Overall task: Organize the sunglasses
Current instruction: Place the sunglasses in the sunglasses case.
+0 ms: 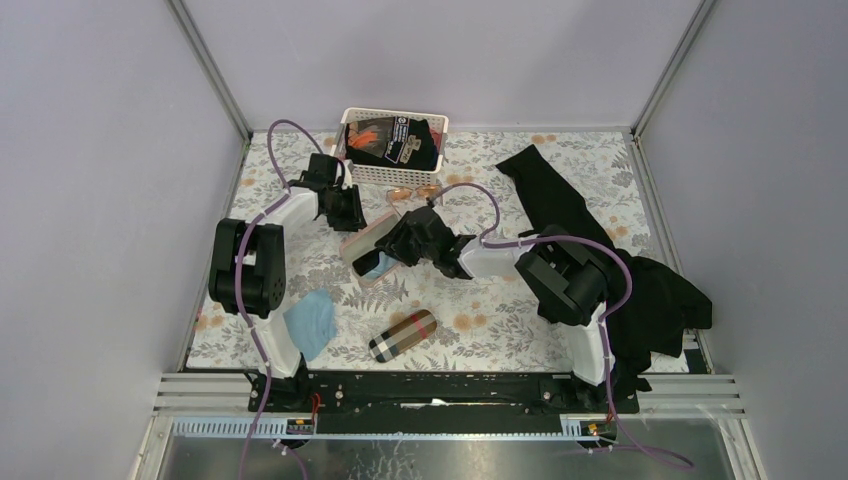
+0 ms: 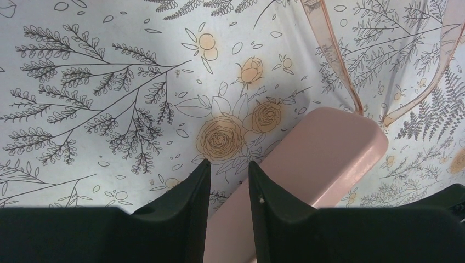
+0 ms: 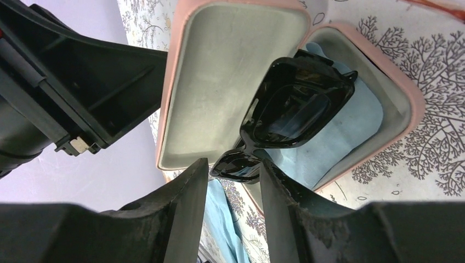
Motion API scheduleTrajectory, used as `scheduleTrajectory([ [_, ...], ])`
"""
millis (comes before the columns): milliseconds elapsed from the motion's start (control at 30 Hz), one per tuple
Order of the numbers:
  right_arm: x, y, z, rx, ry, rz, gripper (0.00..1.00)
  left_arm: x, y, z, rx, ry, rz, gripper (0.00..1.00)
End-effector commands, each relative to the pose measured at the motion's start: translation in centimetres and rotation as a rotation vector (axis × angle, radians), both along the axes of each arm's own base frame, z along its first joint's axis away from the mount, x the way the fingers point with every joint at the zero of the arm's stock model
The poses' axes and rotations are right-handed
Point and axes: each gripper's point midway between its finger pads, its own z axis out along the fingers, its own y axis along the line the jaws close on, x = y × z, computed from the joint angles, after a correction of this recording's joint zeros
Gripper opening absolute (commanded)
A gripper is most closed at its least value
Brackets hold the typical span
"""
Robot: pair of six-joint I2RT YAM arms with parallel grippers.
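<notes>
Both arms reach inward; left gripper point(image 2: 226, 169), right gripper point(image 3: 233, 167) both part open.

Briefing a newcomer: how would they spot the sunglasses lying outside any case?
Find the white basket at the far edge of the table. The wire-framed sunglasses lie just in front of it. Pale orange lenses distinguish them from the black pair in the open pink case.

Table point(image 1: 500, 315): basket point(image 1: 395, 176), pink case point(image 1: 362, 246), plaid case point(image 1: 402, 335), cloth point(image 1: 312, 322), wire-framed sunglasses point(image 1: 401, 195).

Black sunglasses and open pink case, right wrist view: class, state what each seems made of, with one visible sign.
The black-framed dark-lensed sunglasses look like glossy plastic: bright reflections on lenses. The open pink oblong case seems smooth-shelled, possibly leatherette, with matte, felt-like grey lining.
</notes>
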Motion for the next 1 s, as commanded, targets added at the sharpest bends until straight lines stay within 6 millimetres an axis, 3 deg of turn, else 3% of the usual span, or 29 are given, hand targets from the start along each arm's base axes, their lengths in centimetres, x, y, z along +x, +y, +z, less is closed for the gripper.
scheduleTrajectory([
  [0, 0.4, 0.8, 0.8, 0.009, 0.012, -0.061, 0.47, 0.0, -0.3, -0.1, -0.013, 0.012, 0.005, 0.36],
  [700, 0.9, 1.7, -1.3, -0.023, 0.112, -0.151, 0.45, -0.2, -0.8, -1.3, -0.045, 0.044, 0.018, 0.36],
  [967, 1.1, 2.1, -1.8, -0.051, 0.101, -0.160, 0.35, -0.3, -0.9, -1.3, -0.051, 0.049, 0.014, 0.36],
])
